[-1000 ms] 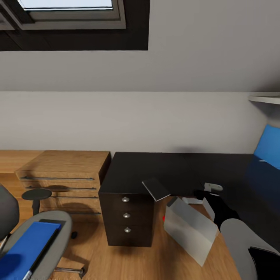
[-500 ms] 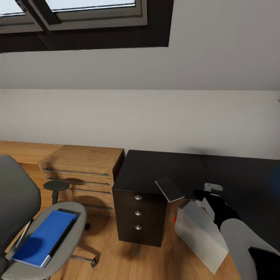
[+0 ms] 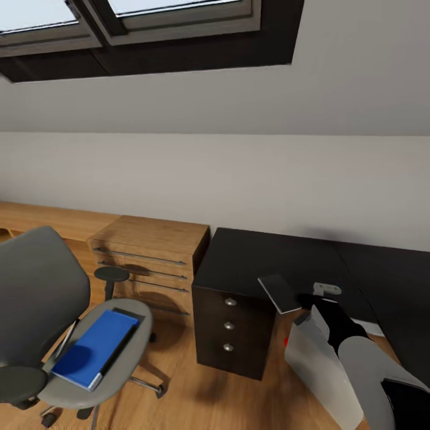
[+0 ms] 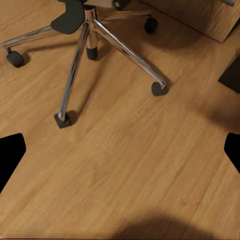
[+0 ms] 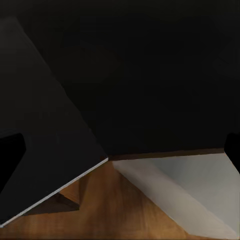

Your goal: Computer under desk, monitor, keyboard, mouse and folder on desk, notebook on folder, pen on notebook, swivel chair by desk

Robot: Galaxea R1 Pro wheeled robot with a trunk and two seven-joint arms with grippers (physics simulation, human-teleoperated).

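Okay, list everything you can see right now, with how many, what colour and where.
swivel chair: one, grey with a chrome base, on the floor at left
folder: one, bright blue, lying on the chair seat
dresser: one, light wood, against the wall between chair and desk
desk: one, black top with a dark three-drawer unit, at right
notebook: one, dark grey with a pale edge, at the desk's front edge
computer: one, light grey, on the floor by the drawers
skylight: two panes, dark frame, overhead
left end effector: open, over bare floor
right end effector: open, near the notebook
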